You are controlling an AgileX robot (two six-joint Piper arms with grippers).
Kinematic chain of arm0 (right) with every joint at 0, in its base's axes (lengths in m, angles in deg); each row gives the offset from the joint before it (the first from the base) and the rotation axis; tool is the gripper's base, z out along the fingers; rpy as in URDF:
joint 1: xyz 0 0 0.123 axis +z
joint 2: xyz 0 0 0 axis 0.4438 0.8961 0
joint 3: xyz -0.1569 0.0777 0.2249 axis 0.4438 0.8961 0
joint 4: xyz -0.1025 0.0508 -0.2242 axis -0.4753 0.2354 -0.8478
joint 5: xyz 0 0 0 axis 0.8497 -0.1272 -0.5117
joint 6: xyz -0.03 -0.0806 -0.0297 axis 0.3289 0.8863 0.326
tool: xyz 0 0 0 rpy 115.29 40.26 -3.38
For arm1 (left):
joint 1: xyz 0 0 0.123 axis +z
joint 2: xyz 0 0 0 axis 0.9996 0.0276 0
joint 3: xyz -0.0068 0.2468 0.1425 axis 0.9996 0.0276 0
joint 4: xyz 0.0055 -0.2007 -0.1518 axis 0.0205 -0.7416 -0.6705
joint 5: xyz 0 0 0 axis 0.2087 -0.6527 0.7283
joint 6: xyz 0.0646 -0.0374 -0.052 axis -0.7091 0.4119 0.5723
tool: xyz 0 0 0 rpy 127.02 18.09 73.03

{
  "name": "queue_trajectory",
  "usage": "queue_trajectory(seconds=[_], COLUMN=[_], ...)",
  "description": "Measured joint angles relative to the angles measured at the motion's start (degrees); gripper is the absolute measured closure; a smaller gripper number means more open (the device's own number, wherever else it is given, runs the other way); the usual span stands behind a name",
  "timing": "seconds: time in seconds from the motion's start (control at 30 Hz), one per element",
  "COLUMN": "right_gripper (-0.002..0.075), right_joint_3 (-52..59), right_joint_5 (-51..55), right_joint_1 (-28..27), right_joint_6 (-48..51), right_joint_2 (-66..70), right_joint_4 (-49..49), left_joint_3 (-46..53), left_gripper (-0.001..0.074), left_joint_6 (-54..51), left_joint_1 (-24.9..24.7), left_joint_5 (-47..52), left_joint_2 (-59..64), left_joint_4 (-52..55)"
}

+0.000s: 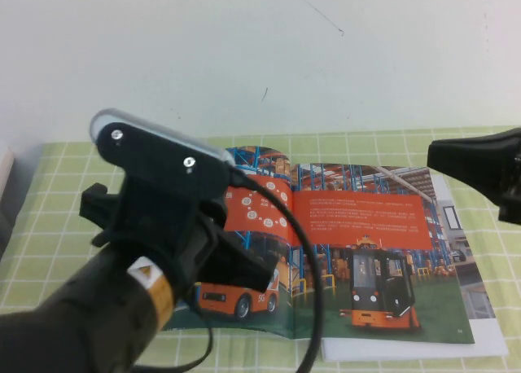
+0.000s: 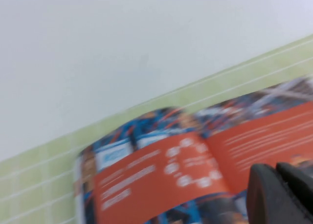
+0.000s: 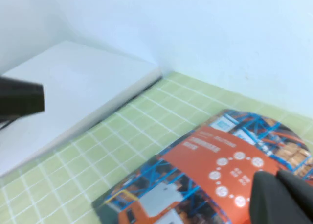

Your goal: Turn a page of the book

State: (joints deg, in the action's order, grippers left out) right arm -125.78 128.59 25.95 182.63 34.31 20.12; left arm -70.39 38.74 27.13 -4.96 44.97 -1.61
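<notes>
Book (image 1: 358, 251) lies open and flat on green checked cloth (image 1: 57, 226), mid-table toward the right edge, showing blue warehouse racks and an orange band across both pages. Left gripper (image 2: 283, 194) hangs above the book's left page (image 1: 252, 226), jaw gap not discernible. Right gripper (image 1: 480, 165) hovers near the far right corner of the book; cannot tell its opening.

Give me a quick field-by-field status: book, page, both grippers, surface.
book: open flat on the green checked cloth, showing a warehouse spread with an orange band
page: lying down on the left half, not lifted
left gripper: raised above the book's left side, holding nothing visible
right gripper: at the right edge, apart from the book
other: white slab beside the cloth
</notes>
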Motion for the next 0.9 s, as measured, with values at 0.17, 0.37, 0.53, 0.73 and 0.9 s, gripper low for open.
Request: queue_trajectory(seconds=[0.17,0.37,0.53,0.73,0.9], right_gripper=[0.0728,0.0728,0.0728,0.0728,0.0728], right_joint_3=[5.0,10.8,13.7,14.4,14.6], right_joint_5=[0.0,-5.8,-6.4,-3.7,-0.3], right_joint_1=[0.0,0.0,0.0,0.0,0.0], right_joint_6=[0.9,-0.4,-5.1,-11.5,-15.3], right_joint_2=[-9.7,-24.8,-35.1,-43.5,-48.2], right_joint_4=[0.1,-0.5,-4.5,-15.7,-23.0], left_joint_3=[4.1,10.3,15.8,20.4,21.6], left_gripper=[0.0739,0.0739,0.0739,0.0739,0.0739], left_joint_6=[-8.3,-25.6,-38.0,-41.6,-41.8], left_joint_1=[-0.2,-0.2,-0.2,-0.2,-0.2], left_joint_5=[-12.4,-13.4,-13.3,-12.5,-11.6], left_joint_2=[-13.9,-27.6,-37.0,-45.0,-47.1], left_joint_4=[-3.8,-19.3,-31.7,-36.8,-38.8])
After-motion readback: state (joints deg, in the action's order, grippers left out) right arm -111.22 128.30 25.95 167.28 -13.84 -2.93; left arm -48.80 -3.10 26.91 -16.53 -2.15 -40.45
